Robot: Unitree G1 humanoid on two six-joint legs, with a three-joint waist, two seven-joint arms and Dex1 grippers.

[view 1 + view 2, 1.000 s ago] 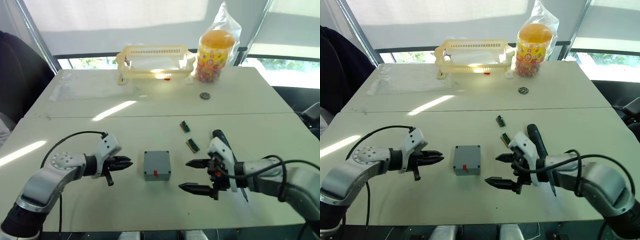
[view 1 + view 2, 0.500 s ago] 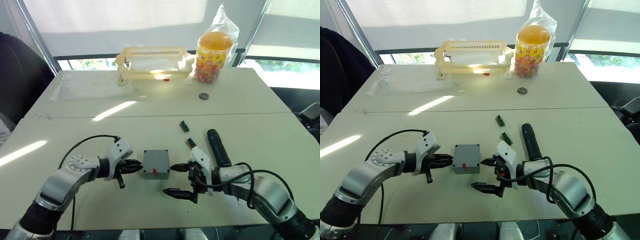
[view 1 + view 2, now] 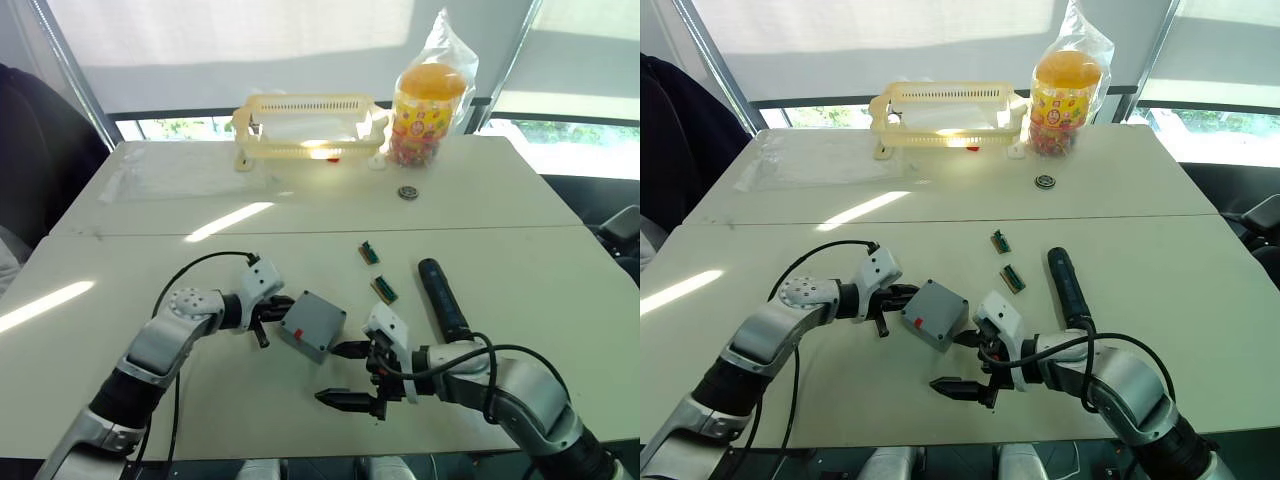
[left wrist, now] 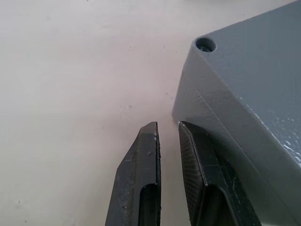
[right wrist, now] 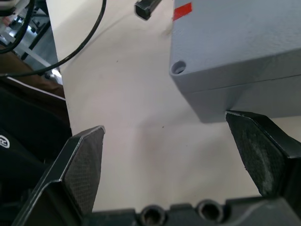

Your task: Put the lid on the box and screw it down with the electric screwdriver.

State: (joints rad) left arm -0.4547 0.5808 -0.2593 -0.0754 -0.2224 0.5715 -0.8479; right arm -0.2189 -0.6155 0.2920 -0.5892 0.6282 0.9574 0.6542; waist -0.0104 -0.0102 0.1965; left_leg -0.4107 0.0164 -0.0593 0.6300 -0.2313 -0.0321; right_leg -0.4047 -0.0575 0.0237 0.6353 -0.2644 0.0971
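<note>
Bright daylight from the rear windows (image 3: 170, 125) streaks glare across the table (image 3: 230, 220); wrist views soft.

box (image 3: 312, 325) wedged between both grippers, circuit boards (image 3: 378, 272) and screwdriver (image 3: 441, 299) just beyond

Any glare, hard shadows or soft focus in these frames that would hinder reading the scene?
Left eye view: sun streaks glare on the table and on the yellow basket. Right wrist view: the near fingers are soft, the box sharp. Left wrist view: evenly lit, the box's screw hole crisp.
</note>
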